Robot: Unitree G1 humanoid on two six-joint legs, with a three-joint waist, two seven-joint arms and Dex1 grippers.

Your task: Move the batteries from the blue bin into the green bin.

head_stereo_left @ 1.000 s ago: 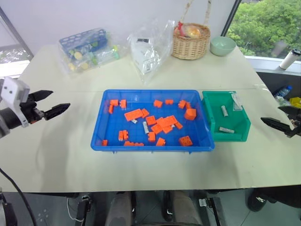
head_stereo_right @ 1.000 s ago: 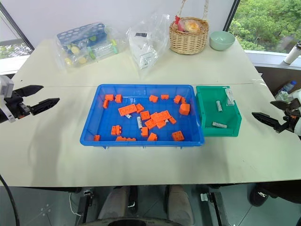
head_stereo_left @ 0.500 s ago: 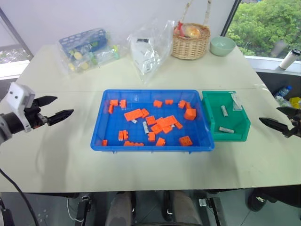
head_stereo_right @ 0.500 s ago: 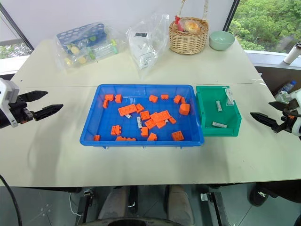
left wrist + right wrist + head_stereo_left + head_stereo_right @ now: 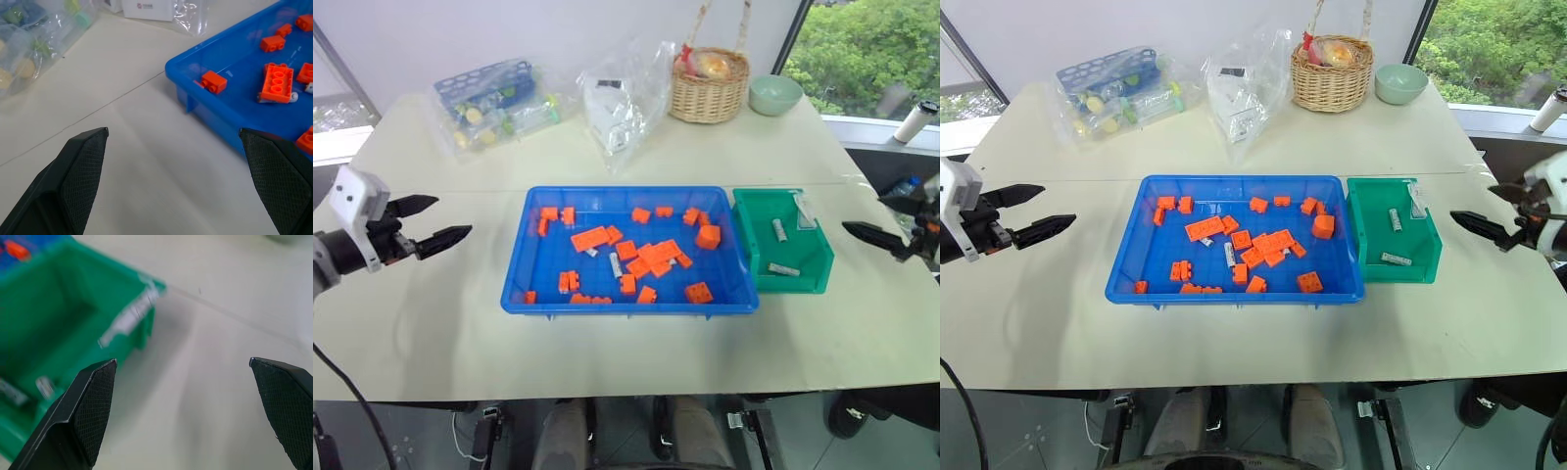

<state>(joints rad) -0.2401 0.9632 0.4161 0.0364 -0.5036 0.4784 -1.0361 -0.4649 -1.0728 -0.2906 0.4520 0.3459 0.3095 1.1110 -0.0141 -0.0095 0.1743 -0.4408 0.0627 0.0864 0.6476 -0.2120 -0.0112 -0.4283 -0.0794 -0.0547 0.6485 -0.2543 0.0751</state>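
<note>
The blue bin lies mid-table, with many orange bricks and a silver battery near its middle. Touching its right side, the green bin holds two batteries. My left gripper hovers open and empty over the table, left of the blue bin. My right gripper hovers open and empty just right of the green bin. Both batteries in that bin appear in the right wrist view.
At the back of the table are a bagged blue test-tube rack, a clear bag with a white box, a wicker basket and a pale green bowl. Bare tabletop surrounds both grippers.
My right gripper has risen and moved left, closer to the green bin. My left gripper has edged slightly toward the blue bin. Both stay open; nothing in the bins has moved.
</note>
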